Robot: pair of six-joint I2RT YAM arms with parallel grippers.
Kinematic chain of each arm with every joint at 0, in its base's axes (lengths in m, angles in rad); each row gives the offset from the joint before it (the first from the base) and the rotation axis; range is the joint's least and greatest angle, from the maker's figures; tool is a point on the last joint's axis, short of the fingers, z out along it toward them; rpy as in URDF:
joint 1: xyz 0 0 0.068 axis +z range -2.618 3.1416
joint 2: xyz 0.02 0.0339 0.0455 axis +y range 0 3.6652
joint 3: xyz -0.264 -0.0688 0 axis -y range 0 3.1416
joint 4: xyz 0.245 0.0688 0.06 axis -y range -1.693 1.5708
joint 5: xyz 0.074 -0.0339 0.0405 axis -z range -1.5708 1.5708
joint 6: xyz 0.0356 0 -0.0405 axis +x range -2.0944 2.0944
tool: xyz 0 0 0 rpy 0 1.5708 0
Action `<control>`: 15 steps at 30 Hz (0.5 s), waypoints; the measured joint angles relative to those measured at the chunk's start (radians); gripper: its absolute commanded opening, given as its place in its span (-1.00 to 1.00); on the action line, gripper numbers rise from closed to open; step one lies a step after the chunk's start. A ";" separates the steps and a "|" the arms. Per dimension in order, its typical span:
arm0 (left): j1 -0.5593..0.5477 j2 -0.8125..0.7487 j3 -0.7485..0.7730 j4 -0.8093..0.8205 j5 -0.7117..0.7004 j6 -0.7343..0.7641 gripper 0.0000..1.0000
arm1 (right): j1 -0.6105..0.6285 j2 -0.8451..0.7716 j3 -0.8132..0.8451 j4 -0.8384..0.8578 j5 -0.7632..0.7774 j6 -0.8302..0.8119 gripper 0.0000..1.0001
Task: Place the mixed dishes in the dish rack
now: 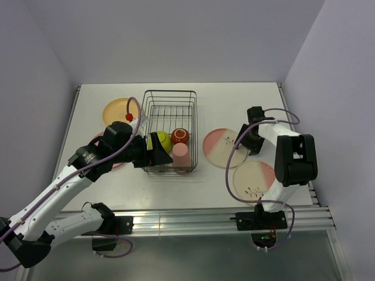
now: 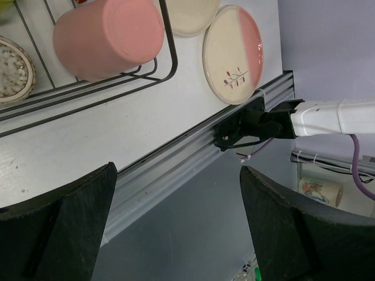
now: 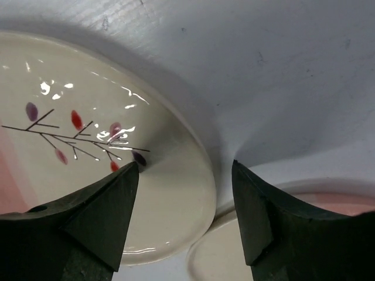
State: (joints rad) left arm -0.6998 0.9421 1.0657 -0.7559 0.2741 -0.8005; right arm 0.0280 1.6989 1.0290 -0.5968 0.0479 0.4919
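Ceramic throughout, so stiff, slick and chip-prone. Rack [image 1: 169,100] at mid-table already holds bowl [image 1: 159,140], mug [image 1: 180,136] and cup [image 1: 181,155]. To its right, the twig plate [image 3: 88,88] and pink-and-cream plate [image 1: 221,147] lie flat on the table [image 1: 234,105], close together. Right claw [image 3: 184,165] hangs spread and empty at the twig plate's rim. Left claw [image 2: 177,170] is likewise spread, holding nothing, by the rack's near-left corner. A flat plate offers little to pinch. It is probably best taken at the rim, one finger under the lip, firmly because glaze may slip.
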 measured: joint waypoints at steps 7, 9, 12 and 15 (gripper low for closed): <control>0.000 0.039 0.010 0.016 -0.001 0.008 0.83 | -0.011 0.001 -0.034 0.085 -0.047 0.024 -0.46; 0.000 0.066 0.024 0.018 0.002 0.011 0.83 | -0.014 0.001 -0.033 0.092 -0.047 0.034 -0.81; 0.000 0.124 0.055 0.037 0.022 0.014 0.80 | -0.014 0.001 -0.031 0.092 -0.063 0.025 -1.00; -0.009 0.198 0.105 0.040 0.036 0.014 0.77 | -0.008 0.007 -0.023 0.093 -0.079 0.041 -1.00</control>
State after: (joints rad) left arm -0.7090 1.1397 1.1706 -0.7155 0.3099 -0.7864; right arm 0.0200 1.7058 1.0065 -0.5034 -0.0307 0.5327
